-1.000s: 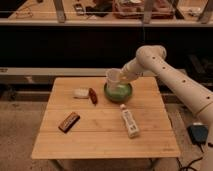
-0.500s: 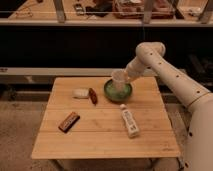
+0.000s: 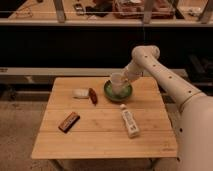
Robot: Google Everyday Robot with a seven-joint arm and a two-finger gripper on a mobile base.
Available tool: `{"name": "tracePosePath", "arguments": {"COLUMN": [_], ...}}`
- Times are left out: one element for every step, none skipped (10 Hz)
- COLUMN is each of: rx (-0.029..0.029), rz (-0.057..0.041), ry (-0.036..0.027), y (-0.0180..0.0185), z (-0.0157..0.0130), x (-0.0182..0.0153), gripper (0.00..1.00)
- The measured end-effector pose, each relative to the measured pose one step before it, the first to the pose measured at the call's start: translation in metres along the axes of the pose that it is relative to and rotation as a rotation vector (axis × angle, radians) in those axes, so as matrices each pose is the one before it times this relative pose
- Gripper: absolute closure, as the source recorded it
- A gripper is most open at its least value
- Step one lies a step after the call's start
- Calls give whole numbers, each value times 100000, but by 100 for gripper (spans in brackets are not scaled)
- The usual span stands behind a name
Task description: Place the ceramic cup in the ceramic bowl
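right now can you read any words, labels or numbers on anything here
No text can be read.
White tube-shaped bottle on the wooden table: dark marks on its label, too blurred to read.
Brown bar: no legible print.
Small white packet and red item: nothing readable.
Ceramic cup and ceramic bowl: no markings visible.
The end effector is at the cup above the bowl; no label shows.

wooden table [image 3: 100,135], dark shelving [image 3: 75,45] behind
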Motion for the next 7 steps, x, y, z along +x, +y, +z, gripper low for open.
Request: {"name": "tracePosePath", "arguments": {"rx": [-203,133,604,418,649,2143,2396], "rz": [247,141,-212,-418,-418,-466,-262], "ry": [-926,-1460,-2759,-1983,-2190,-2087,-678], "y": [133,80,119,59,115,-11,48], "z": [286,320,510,330,223,-401,-981], "x": [-165,-291,-620,-452,-387,-57,367], "gripper": [29,23,20,20,20,20,20]}}
